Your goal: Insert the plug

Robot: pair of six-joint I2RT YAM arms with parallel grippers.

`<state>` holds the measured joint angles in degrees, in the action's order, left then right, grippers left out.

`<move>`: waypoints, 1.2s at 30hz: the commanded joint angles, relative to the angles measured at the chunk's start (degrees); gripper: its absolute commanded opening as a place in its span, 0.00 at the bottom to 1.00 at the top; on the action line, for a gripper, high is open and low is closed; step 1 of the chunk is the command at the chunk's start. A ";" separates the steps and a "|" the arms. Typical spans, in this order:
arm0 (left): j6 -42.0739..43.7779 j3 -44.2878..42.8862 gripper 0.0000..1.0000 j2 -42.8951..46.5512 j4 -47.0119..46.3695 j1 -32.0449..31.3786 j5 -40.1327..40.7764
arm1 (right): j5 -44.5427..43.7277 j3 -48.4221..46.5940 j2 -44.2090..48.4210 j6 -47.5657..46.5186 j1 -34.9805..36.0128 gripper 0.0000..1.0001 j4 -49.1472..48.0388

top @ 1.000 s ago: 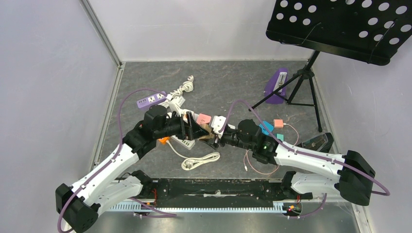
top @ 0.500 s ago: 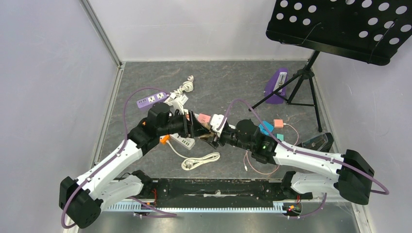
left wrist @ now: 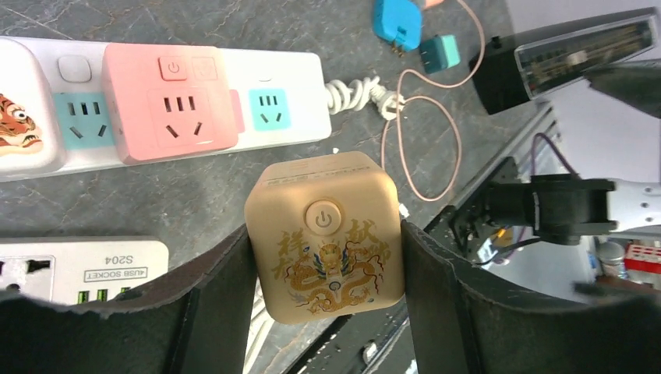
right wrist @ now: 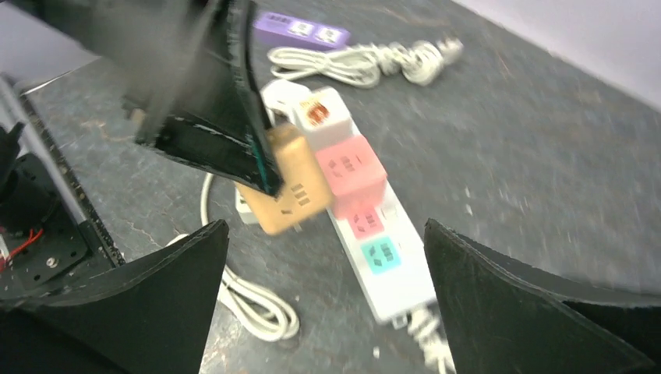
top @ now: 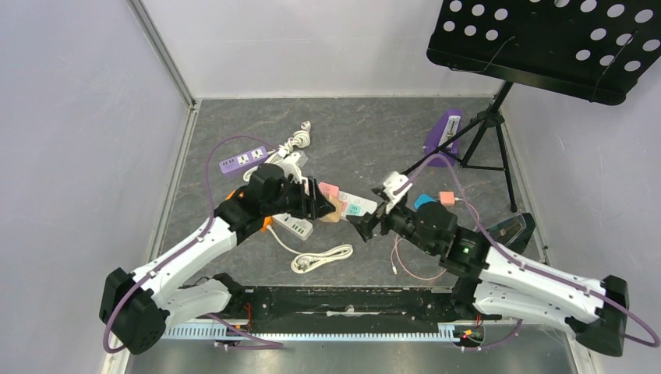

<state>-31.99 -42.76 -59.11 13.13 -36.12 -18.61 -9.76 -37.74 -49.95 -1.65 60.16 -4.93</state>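
Left hand (left wrist: 326,241) is clamped on the tan cube plug (left wrist: 325,261), one finger on each side face, dragon print and button facing the wrist camera. The plug hangs tilted above the desk (top: 366,140), just beside the white power strip (left wrist: 300,74) and not yet over it. Right hand (right wrist: 325,257) is spread wide, empty, and apart from the strip. The likely target is the free teal socket (left wrist: 269,118), next to the pink cube (left wrist: 170,101). The prongs are not visible. Step in hand, as judged: carry the plug over that socket, level it so its base is parallel to the strip, keep it off the pink cube, then press straight down. The right hand could brace the strip.
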 commanded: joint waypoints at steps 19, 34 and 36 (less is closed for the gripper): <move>12.38 -17.97 0.02 -28.37 -3.12 -17.76 30.57 | -33.39 1.46 4.59 41.22 -1.10 0.67 38.83; 13.25 -24.42 0.02 -35.92 2.16 -17.76 30.45 | -34.33 2.36 7.33 41.28 -1.07 0.68 38.85; 12.35 -24.47 0.02 -35.92 3.15 -17.76 30.72 | -34.43 2.23 7.35 41.26 -1.08 0.68 38.85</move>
<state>-19.77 -64.47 -94.63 15.03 -53.80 10.46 -42.19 -35.59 -43.20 38.57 59.24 34.39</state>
